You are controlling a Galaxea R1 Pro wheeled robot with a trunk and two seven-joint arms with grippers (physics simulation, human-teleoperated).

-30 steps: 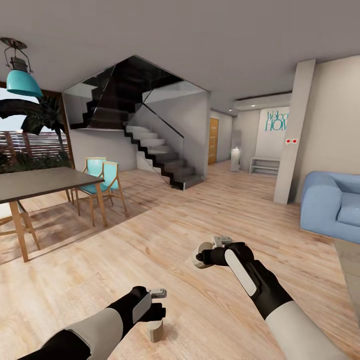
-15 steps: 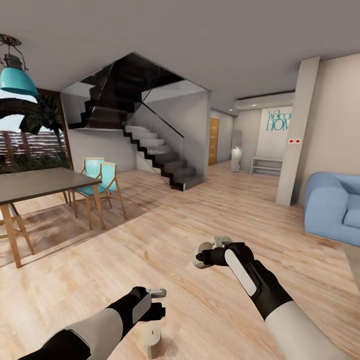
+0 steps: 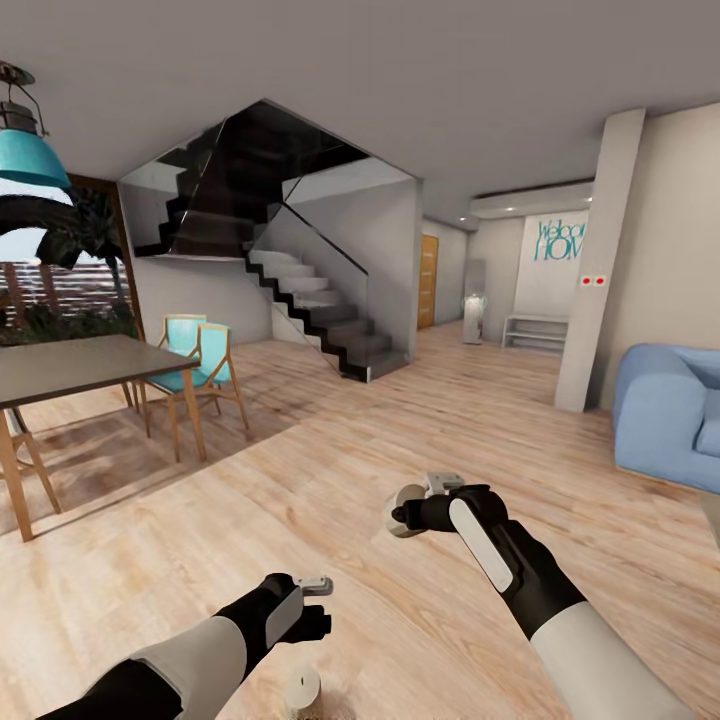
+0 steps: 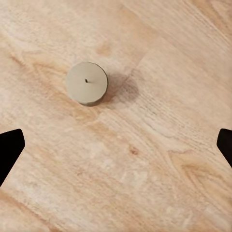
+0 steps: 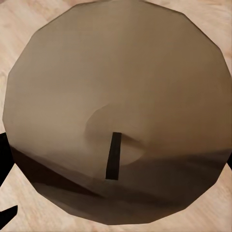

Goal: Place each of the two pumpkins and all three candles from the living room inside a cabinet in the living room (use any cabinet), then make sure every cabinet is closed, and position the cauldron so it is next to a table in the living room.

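Filling the right wrist view, one candle (image 5: 116,111) sits clamped in the right pincer (image 3: 425,505) for carrying to a cabinet — a second candle (image 4: 87,83) stands on the floor (image 3: 350,450) below the wide-open, empty left pincer (image 3: 312,600).

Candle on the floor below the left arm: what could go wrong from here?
The candle sits on the floor, clear of the left gripper's open jaws; driving on may leave it behind or knock it.
The right gripper carries a second candle; a jolt might loosen it.
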